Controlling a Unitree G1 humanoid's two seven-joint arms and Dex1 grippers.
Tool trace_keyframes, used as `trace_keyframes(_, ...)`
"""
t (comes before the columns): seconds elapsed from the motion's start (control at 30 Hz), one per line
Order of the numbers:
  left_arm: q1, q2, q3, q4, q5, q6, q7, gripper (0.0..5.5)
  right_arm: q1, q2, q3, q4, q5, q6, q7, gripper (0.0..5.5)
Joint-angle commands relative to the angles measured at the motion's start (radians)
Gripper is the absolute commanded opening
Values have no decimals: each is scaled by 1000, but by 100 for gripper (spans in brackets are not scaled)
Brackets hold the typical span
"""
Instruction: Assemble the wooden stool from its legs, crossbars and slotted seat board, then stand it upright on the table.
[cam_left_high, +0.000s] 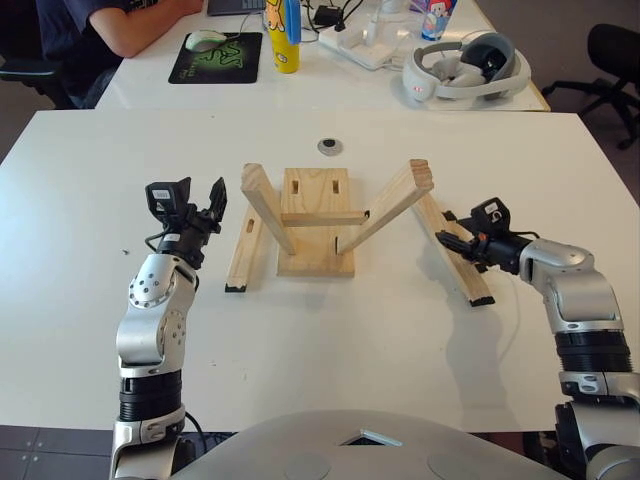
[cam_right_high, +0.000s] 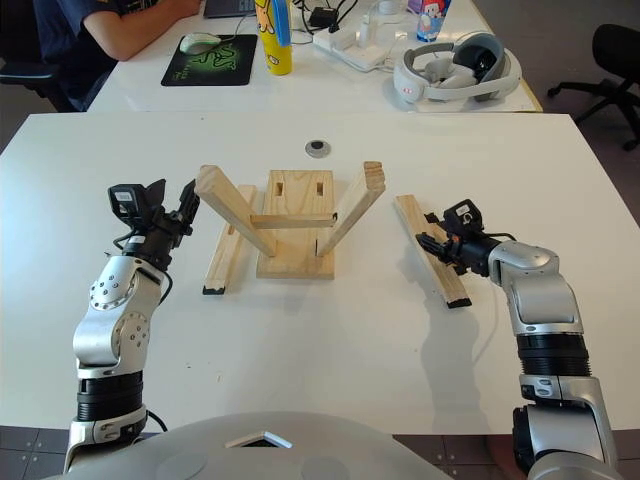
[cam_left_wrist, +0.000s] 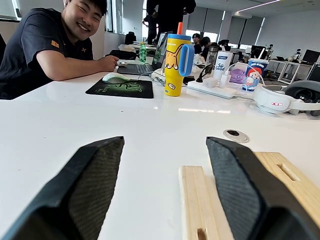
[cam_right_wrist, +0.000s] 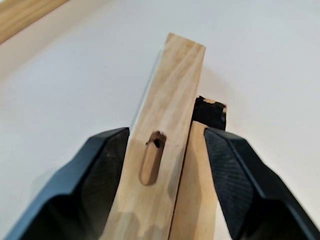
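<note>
Two pale wooden pieces lean on the flat, pale wooden slotted seat board (cam_left_high: 316, 262) at the middle of the white desk (cam_left_high: 330, 350). The left leaning leg (cam_left_high: 265, 205) slants up over the board's left edge and the right leaning leg (cam_left_high: 392, 203) over its right edge. A thin wooden crossbar (cam_left_high: 322, 217) bridges them above the board. Just left of the board a loose flat leg (cam_left_high: 241, 252) lies on the desk. The left claw (cam_left_high: 207, 210) hovers left of this leg, fingers spread and holding nothing. Right of the board, well apart from it, lies a slotted wooden leg (cam_left_high: 473, 282) with a dark end. The right claw (cam_left_high: 452, 238) is spread astride it, one finger on each side. Beyond the board sits a small round dark grommet (cam_left_high: 329, 147).
</note>
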Motion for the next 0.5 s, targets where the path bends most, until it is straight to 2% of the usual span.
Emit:
trace_keyframes(0.03,14,-8,3,-22,12,2,6,305,-7,-22,11,-25,9,16,30,277)
trace_keyframes(0.33,22,-24,-6,-20,25,-3,0,305,-69,-82,41,49,-45,-64,68,277)
trace_keyframes(0.5,19,-21,-9,-16,29,-2,-9,305,-43,-86,47,18,-28,-36,104,277)
